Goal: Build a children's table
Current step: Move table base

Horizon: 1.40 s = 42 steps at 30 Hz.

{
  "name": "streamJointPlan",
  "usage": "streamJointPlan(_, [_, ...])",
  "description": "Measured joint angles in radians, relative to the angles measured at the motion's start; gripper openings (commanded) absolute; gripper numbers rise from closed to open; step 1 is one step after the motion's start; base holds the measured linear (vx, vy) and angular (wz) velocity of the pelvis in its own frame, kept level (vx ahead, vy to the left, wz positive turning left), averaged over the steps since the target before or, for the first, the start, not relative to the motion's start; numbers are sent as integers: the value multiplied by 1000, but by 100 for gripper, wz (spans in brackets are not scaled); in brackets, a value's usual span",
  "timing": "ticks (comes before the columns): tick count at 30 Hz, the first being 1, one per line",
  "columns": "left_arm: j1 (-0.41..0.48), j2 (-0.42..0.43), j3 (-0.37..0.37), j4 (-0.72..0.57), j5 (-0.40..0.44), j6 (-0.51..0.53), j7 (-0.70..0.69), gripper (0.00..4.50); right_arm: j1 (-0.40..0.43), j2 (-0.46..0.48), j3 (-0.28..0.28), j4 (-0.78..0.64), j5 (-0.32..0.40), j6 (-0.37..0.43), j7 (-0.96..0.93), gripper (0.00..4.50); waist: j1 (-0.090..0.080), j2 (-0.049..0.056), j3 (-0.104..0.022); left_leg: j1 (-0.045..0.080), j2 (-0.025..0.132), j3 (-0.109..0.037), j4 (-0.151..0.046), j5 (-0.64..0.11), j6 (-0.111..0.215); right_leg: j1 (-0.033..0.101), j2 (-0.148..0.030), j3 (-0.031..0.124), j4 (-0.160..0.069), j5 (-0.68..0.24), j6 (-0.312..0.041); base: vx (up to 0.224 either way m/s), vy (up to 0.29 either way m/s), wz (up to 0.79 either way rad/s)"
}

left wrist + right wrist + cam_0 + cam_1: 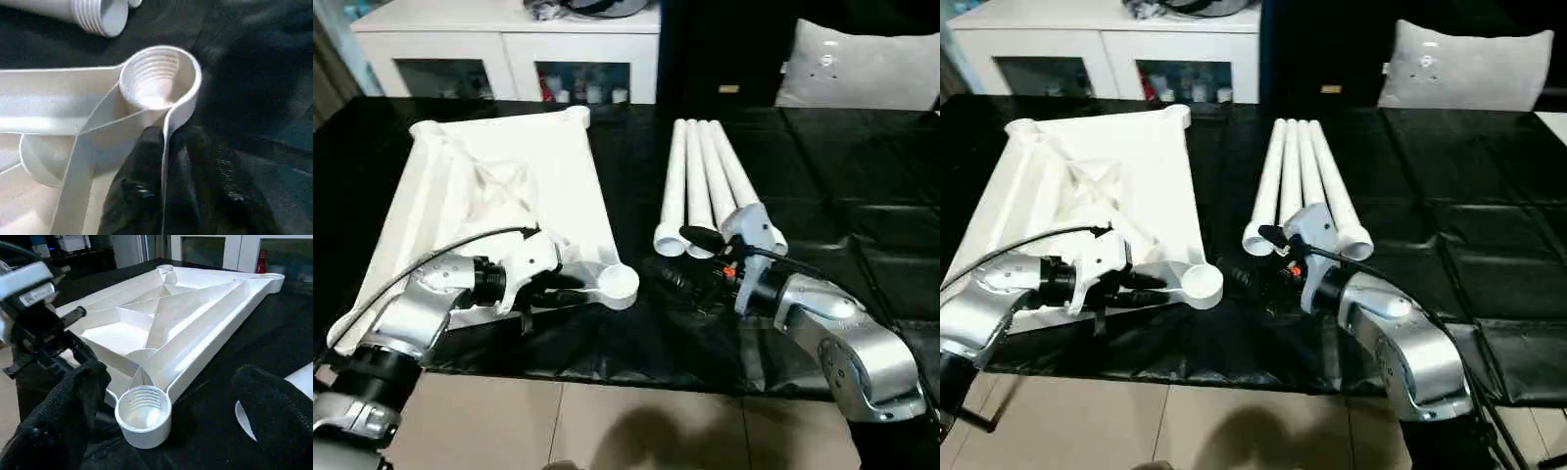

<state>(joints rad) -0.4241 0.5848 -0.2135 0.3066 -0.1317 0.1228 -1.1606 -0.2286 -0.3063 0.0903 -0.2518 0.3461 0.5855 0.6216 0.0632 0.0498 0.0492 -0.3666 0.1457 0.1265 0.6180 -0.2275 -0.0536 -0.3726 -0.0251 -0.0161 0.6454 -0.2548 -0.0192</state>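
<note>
The children's table top (509, 176) lies upside down, ribs up, on the left of the black-covered table. Its near corner socket (619, 282) is threaded inside and holds nothing. My left gripper (164, 196) sits just left of that socket, its two black fingers (137, 191) pressed on either side of the thin side wall. Several white legs (705, 176) lie side by side to the right, threaded ends towards me. My right gripper (685, 259) hovers wide open between the socket and the leg ends, holding nothing.
A white cabinet (509, 39) stands behind the table and a grey cushion (862, 64) at the back right. The black cover (842, 176) is bare to the right of the legs. The table's front edge meets tiled floor (607, 421) close below my forearms.
</note>
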Motion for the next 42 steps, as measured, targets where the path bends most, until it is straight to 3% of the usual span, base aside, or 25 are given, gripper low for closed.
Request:
streamJointPlan(3, [64,-12,87,-82,-90,60,43,138,48,45,-43,-34,-11,-37,-86,450,-2,0,0,-1,0,0,0,-1,-3,-2,0,0,1,0,0,0,0,0])
streamJointPlan(6, [125,-77,162,-179,-119,75,168,153,54,108,-98,-88,-44,-27,-224,450,-2,5,2,0,0,0,0,-1,-4,-1,0,0,1,1,0,0,0,0])
streamJointPlan(12, [254,-342,282,-415,-126,175,580,153,157,130,-113,-168,-83,-5,-321,450,-5,4,3,-1,1,1,0,-1,-4,3,0,0,-1,1,0,0,0,0])
streamJointPlan(17, [303,-414,271,-536,-89,228,737,153,204,177,-113,-204,-84,6,-386,450,-9,3,4,-1,1,1,-1,2,1,4,0,2,-2,0,0,0,0,0])
streamJointPlan(19, [317,-422,234,-566,-64,250,760,153,213,173,-95,-205,-113,-1,-408,450,4,4,3,-7,0,0,7,1,18,5,-2,3,-7,1,3,0,0,0])
streamJointPlan(21, [331,-436,205,-593,-57,267,773,153,221,168,-83,-201,-127,-19,-406,450,28,11,1,-21,-1,-4,27,-8,33,5,-3,3,-12,3,10,4,75,5])
streamJointPlan(23, [341,-434,199,-596,-42,278,794,153,220,174,-82,-200,-122,-38,-395,450,31,14,-1,-21,-8,0,25,-11,39,5,-9,2,-24,10,11,9,96,5])
streamJointPlan(28, [343,-438,193,-596,-5,306,852,153,217,178,-65,-206,-103,-43,-382,450,22,14,-2,-27,-33,11,30,-11,68,-1,-36,5,-20,15,7,-6,108,4])
streamJointPlan(32, [345,-437,191,-596,15,313,872,153,217,189,-92,-206,-81,-40,-383,450,12,6,2,-23,-33,14,26,-8,59,3,-39,4,-28,27,13,-50,33,-2])
streamJointPlan(38, [331,-434,196,-595,16,322,886,153,197,213,-104,-196,-107,-30,-462,450,-22,3,3,-16,-30,15,14,1,44,5,-38,4,-34,35,37,0,0,0])
streamJointPlan(42, [327,-439,195,-595,10,332,885,153,197,206,-125,-196,-120,-7,-477,450,-22,4,3,-20,-30,17,9,9,50,4,-42,5,-35,38,40,0,0,0])
